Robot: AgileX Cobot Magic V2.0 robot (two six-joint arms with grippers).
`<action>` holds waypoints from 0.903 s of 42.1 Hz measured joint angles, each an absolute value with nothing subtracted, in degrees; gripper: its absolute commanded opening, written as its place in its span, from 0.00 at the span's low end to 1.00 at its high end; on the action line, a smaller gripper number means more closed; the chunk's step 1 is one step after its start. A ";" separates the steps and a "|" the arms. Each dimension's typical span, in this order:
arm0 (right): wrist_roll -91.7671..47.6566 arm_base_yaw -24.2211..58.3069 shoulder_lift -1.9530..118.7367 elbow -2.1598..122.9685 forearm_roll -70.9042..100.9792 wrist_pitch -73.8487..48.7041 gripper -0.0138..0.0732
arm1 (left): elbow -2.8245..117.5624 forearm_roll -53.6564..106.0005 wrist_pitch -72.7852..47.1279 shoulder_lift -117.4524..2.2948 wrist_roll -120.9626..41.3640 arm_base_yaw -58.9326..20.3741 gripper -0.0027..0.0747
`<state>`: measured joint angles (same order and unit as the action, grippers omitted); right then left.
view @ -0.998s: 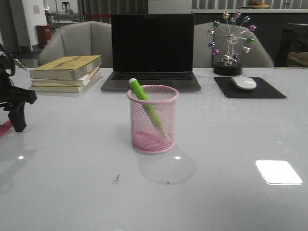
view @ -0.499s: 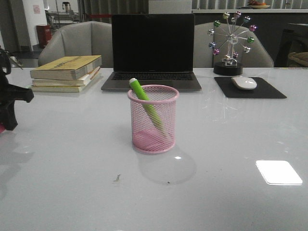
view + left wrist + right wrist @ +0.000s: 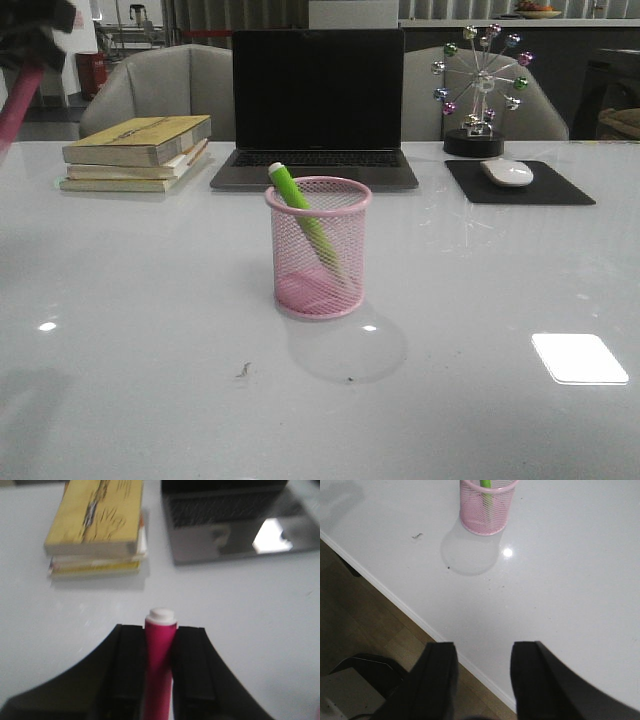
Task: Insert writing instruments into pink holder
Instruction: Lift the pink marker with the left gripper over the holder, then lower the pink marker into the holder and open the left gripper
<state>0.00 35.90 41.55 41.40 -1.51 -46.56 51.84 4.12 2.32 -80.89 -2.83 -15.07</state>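
Observation:
The pink holder (image 3: 318,250) stands upright mid-table, and the green pen (image 3: 300,208) leans inside it with its white tip over the rim. High at the far left, blurred, my left gripper (image 3: 35,20) hangs well above the table with the magenta pen (image 3: 20,95) slanting down from it. In the left wrist view that gripper (image 3: 160,630) is shut on the magenta pen (image 3: 159,652), whose white tip sticks out past the fingers. My right gripper (image 3: 482,647) is open and holds nothing, over the table's near edge, with the holder (image 3: 487,510) far ahead of it.
A stack of books (image 3: 135,150) lies at the back left and an open laptop (image 3: 317,100) behind the holder. At the back right are a ferris-wheel ornament (image 3: 480,85) and a mouse (image 3: 507,172) on a black pad (image 3: 560,188). The table edge (image 3: 395,597) borders wooden floor.
My left gripper has risen from table level at the left edge to the top left corner, carrying the magenta pen. The holder and green pen have not moved.

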 measured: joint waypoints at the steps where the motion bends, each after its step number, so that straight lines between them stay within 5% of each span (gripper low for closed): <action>1: 0.00 35.90 41.55 41.40 -1.51 -46.56 0.60 | 50.56 4.24 5.06 -80.09 -2.83 -16.22 0.15; 11: 0.00 35.90 41.55 41.40 -1.51 -46.56 0.60 | 43.65 4.44 28.92 -79.72 -2.83 -29.67 0.15; 27: 0.00 35.90 41.55 41.40 -1.51 -46.56 0.60 | 43.65 4.49 61.25 -94.73 -2.83 -42.72 0.15; 38: 0.00 35.90 41.55 41.40 -1.51 -46.56 0.60 | 43.65 4.38 64.20 -103.74 -2.83 -44.82 0.15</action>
<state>0.00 35.90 41.55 41.40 -1.51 -46.56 43.65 4.38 64.20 -103.74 -2.83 -44.82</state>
